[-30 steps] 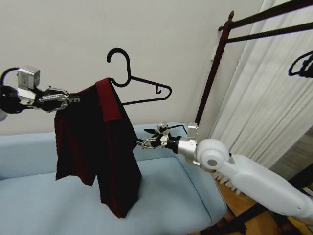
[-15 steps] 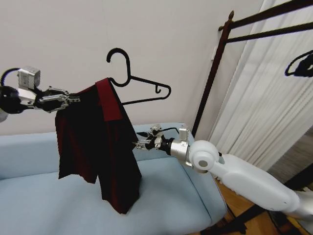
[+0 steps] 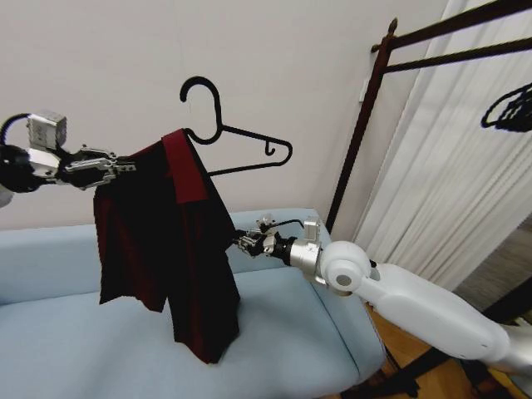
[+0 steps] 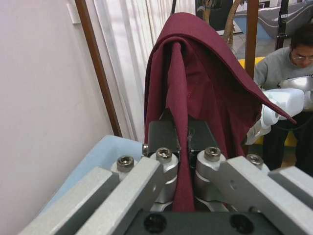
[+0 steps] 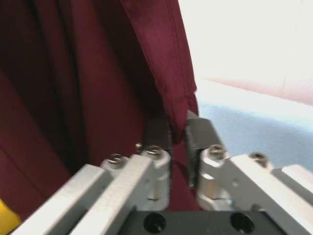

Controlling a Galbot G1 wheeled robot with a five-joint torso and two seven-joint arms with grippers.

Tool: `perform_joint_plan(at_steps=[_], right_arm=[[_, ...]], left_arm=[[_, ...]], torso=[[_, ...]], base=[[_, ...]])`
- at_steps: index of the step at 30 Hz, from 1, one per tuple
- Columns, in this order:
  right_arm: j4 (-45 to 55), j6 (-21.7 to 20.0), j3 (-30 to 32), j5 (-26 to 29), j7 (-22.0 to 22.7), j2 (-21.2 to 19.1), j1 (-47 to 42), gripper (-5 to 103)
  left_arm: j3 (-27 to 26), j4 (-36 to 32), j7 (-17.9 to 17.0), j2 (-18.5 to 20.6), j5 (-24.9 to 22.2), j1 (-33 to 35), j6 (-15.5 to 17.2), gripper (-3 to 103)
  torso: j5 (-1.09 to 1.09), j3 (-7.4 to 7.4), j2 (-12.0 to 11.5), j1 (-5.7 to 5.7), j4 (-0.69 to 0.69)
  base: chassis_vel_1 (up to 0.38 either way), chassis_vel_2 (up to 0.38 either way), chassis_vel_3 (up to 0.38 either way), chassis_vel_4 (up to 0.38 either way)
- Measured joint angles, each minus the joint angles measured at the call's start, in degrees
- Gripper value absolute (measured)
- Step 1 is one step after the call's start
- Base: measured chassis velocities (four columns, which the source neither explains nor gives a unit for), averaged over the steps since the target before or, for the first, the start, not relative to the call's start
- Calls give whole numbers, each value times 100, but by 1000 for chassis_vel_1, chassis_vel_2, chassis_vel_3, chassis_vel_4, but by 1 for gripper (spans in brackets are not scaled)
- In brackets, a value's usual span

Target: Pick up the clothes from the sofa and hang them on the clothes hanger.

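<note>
Above sofa (image 3: 291,332): left tool (image 3: 129,166) raised, clamping garment (image 3: 166,249); right tool (image 3: 243,243) outstretched, pinching edge.

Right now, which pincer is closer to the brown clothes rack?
Right. The right pincer pinches the red garment on the side facing the rack pole; the left pincer grips its far side.

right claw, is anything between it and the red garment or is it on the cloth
Nothing visible stands between them. The right claw is at the red garment's hanging edge above the sofa, with the hem caught between its fingers. The left claw grips the garment up by the black hanger.
</note>
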Motion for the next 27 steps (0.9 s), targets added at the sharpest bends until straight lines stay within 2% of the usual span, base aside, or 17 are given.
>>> perform_joint_plan(at_steps=[1,2,4,11,19,27], right_arm=[[0,0,0,0,0,0,0,16],[-26,14,37,-27,-3,-10,-19,6],[-86,31,119,-48,-5,-16,-45,1],[-179,86,455,-28,-6,-87,-108,0],[-195,93,1172,173,-76,-414,-206,0],[-425,89,1388,344,-128,-547,151,0]], left_arm=[[0,0,0,0,0,0,0,2],[-1,10,-4,-13,-15,-13,0,2],[-2,18,-7,-28,-34,-29,1,2],[-3,8,-10,-131,-36,-44,2,2],[24,-105,-48,-358,160,-27,51,2],[42,-253,-50,-546,286,-10,93,2]], torso=[[0,0,0,0,0],[0,0,0,0,0],[1,0,0,0,0],[1,0,0,0,0],[1,0,0,0,-1],[0,0,0,0,0]], base=[[0,0,0,0],[0,0,0,0],[0,0,0,0],[0,0,0,0],[0,0,0,0],[0,0,0,0]])
